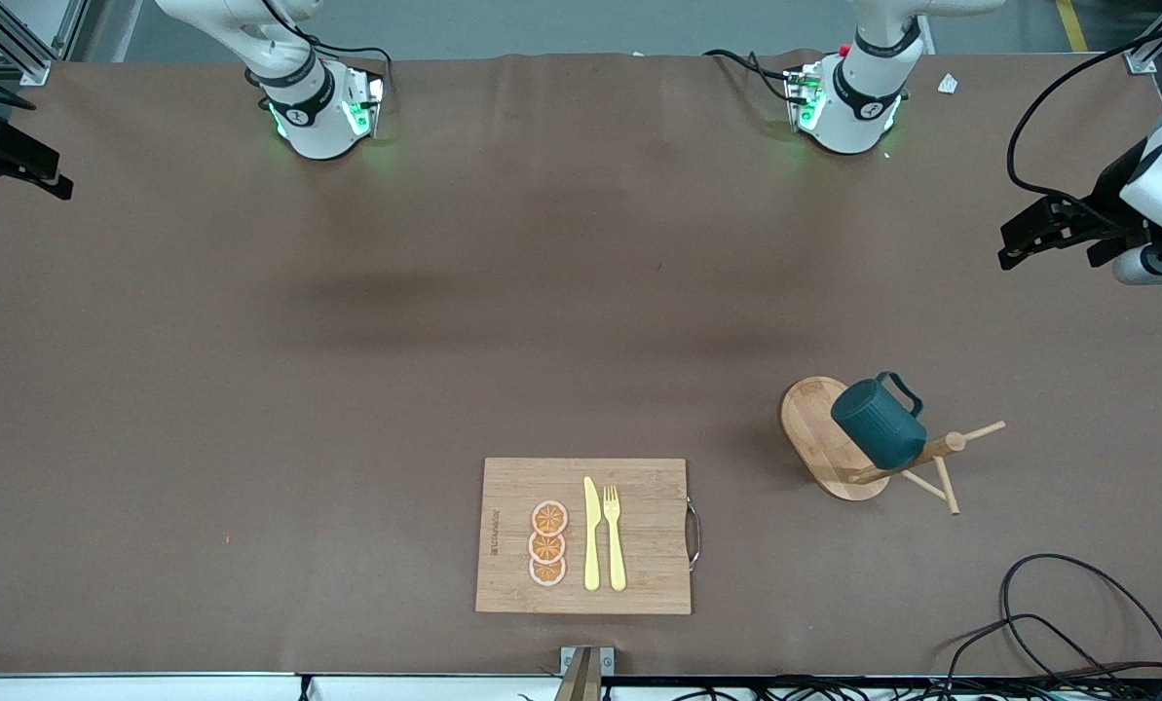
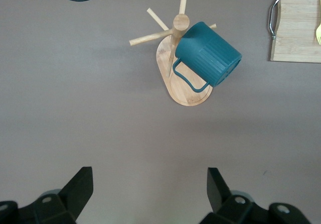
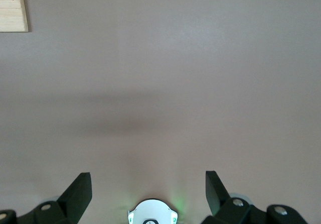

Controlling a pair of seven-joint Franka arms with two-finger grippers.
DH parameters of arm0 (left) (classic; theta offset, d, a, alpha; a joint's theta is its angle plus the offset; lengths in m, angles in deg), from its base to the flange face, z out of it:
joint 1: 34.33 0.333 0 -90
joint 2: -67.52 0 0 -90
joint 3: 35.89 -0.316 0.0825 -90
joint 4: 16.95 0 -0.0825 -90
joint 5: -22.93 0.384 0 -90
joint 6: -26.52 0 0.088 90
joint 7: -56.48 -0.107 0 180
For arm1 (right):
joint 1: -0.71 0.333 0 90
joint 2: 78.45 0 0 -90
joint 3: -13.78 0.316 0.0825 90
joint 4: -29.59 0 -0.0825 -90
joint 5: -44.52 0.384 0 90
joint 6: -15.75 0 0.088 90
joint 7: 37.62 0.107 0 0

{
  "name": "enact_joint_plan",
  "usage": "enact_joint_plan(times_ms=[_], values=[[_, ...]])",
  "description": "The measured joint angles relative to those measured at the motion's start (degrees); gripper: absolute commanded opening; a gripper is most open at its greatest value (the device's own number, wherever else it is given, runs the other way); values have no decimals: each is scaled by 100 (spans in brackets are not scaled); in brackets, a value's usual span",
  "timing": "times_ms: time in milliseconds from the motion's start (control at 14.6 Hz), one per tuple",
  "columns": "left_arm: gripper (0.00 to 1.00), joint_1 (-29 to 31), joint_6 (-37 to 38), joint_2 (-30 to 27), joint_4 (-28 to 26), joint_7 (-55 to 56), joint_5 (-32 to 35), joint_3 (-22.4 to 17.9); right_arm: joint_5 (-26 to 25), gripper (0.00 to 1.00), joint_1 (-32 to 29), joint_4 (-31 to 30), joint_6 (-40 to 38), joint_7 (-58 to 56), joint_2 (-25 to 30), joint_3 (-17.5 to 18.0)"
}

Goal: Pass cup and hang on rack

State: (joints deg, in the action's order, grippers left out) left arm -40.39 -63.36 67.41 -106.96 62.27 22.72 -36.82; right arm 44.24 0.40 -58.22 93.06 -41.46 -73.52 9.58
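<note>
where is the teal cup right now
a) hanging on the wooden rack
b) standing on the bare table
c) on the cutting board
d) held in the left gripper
a: the cup hangs with its mouth over a peg of the rack, and both the left gripper and the right gripper are open and hold nothing.

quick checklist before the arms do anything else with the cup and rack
1. Cup hanging with its mouth over a peg of the rack: ok.
2. Rack standing upright on its base: ok.
3. Left gripper open, holding nothing, up over bare table: ok.
4. Right gripper open, holding nothing, over bare table: ok.
5. Cutting board with knife and fork apart from the rack: ok.
6. How firmly the cup seats on the peg: cannot tell.
</note>
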Motion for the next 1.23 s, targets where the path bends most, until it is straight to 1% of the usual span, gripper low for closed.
enact_joint_plan(times_ms=[480, 1234], values=[[100, -41, -417, 0, -9, -5, 0, 17, 0, 100, 0, 0, 0, 0, 0, 0], [100, -40, -473, 0, -6, -6, 0, 6, 0, 100, 0, -6, -4, 0, 0, 0]])
